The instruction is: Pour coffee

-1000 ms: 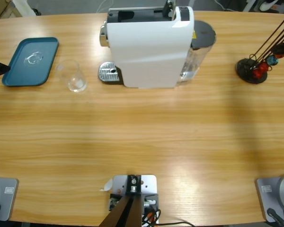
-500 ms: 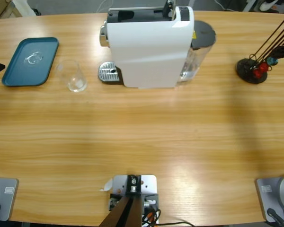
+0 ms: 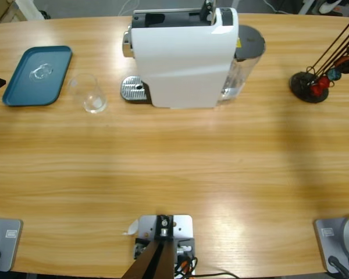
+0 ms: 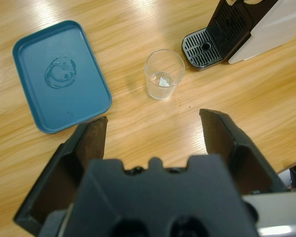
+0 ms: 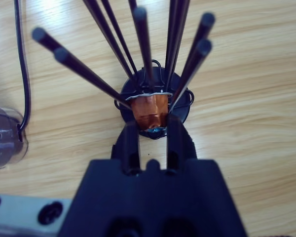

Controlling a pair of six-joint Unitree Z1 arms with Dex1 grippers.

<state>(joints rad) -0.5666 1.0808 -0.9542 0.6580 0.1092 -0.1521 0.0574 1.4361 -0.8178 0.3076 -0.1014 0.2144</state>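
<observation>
Just a whitish reflection, no coffee, seemingly, in the bottom of the clear glass (image 4: 164,74). Stands upright on the wooden table (image 3: 174,174), apart from the blue tray (image 4: 34,98) on one side and near the drip grate (image 4: 203,47) of the white coffee machine (image 3: 183,58) on the other, touching neither.

Straight ahead of the left gripper (image 4: 154,120) in the left wrist view, beyond the tips and roughly centred between them. Spread wide, holding nothing, hanging above the table short of the glass. By far the nearer arm; probably a plain forward reach. No long axis to line up with on a round upright glass, so any sideways approach should serve.

Open wood all around the glass on the near side, ample room to close in. Less room beyond: grate and machine front just past it, tray rim to the side, so best lifted back toward the open table rather than pushed on.

Well apart, at the table's far end: the right gripper (image 5: 151,129), pressed in on an orange capsule (image 5: 149,111) among the black rods (image 5: 143,39) of the capsule stand (image 3: 308,87). Tight quarters there, rods fanning close on both sides of the jaws.
</observation>
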